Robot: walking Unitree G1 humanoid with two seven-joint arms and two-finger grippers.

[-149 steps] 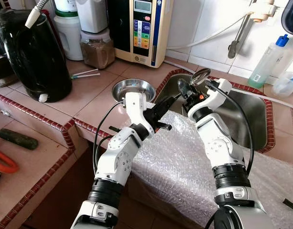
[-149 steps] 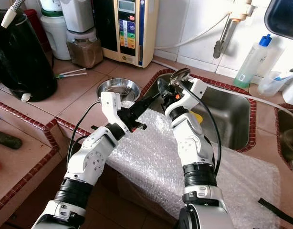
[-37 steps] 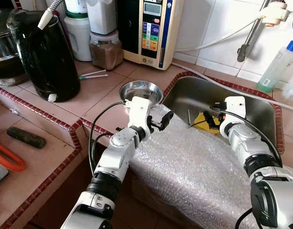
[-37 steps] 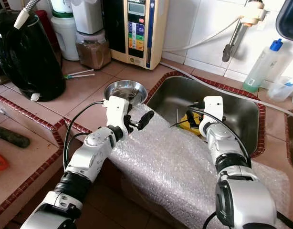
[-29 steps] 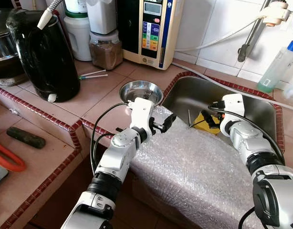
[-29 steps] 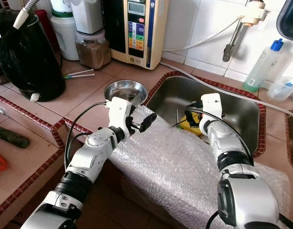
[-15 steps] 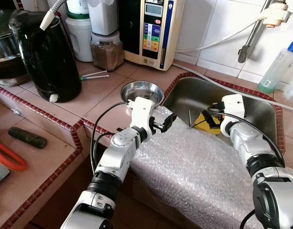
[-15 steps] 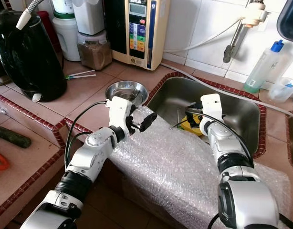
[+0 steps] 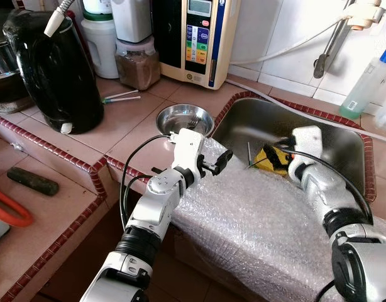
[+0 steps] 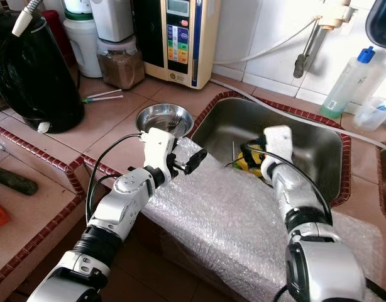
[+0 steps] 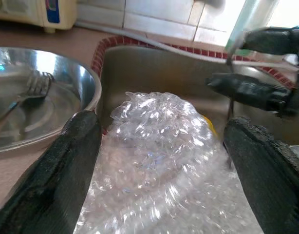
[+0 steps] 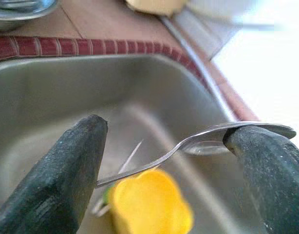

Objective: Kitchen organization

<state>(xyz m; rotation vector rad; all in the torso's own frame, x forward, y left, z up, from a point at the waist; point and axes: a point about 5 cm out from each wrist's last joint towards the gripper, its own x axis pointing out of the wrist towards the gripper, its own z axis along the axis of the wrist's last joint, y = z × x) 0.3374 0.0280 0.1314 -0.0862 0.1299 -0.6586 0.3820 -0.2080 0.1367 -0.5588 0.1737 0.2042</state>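
The right gripper (image 12: 174, 161) hung over the sink (image 9: 319, 135), jaws set wide apart w/ a spoon caught across them; in the right wrist view it ran across the gap between the 2 fingers, bowl end near one finger, handle sloping down toward a yellow sponge-like thing (image 12: 149, 202) on the sink floor (view soft w/ blur). The left gripper (image 11: 161, 161) was also wide open but empty, poised over the bubble wrap (image 9: 256, 214) that draped the bench edge, just beside a steel bowl (image 9: 183, 118) holding a fork (image 11: 28, 95). Judgement: the spoon looked thin, stiff, light & probably wet, so slick metal on metal; a pinch on the flat mid-handle should hold better than on the rounded bowl, which would likely twist out. Up at the right gripper's fingers, it may need the jaws closed square across the handle. The wrap was soft & springy, so no firm backing to press on. Best guess for the drop spot was the sink.
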